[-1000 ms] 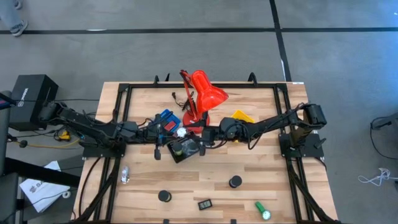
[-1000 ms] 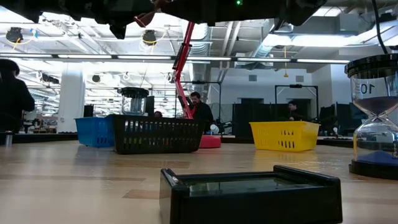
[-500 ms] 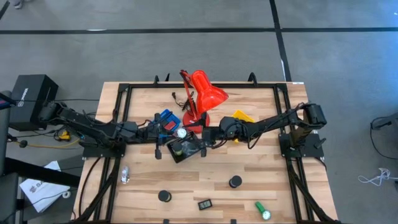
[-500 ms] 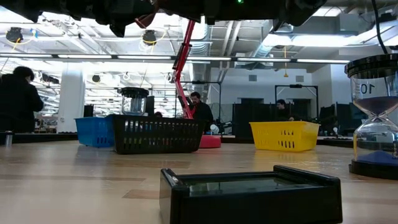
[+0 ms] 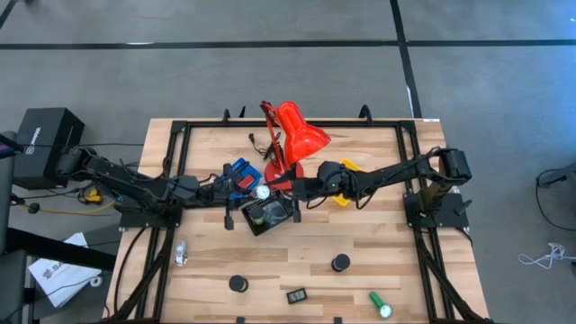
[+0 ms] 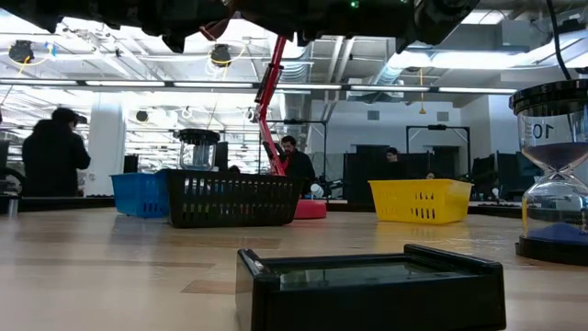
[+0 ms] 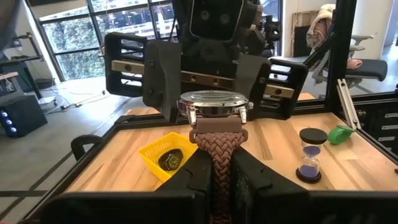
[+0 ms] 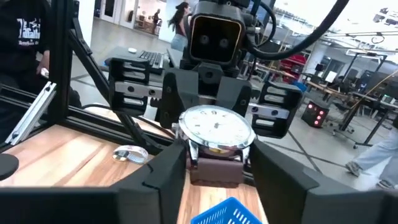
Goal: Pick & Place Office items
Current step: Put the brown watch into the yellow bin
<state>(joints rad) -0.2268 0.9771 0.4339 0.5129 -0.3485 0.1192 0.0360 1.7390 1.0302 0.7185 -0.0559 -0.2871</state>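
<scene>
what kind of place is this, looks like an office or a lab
Probably an open-plan robotics lab or workshop: a wooden table framed in black rails carries two arms, the low view shows exposed ceiling ducts and strip lights, and people work at desks behind.

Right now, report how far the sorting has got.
Done: a dark item lies in the yellow tray. In hand: the left gripper pinches a watch by its strap, right gripper holding its case. Left loose: black disc, hourglass, small clock, green cylinder, silvery bit.

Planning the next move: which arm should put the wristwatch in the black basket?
Left: the left gripper clamps the wristwatch by its strap beside the black basket; the right gripper holds its case.
</scene>
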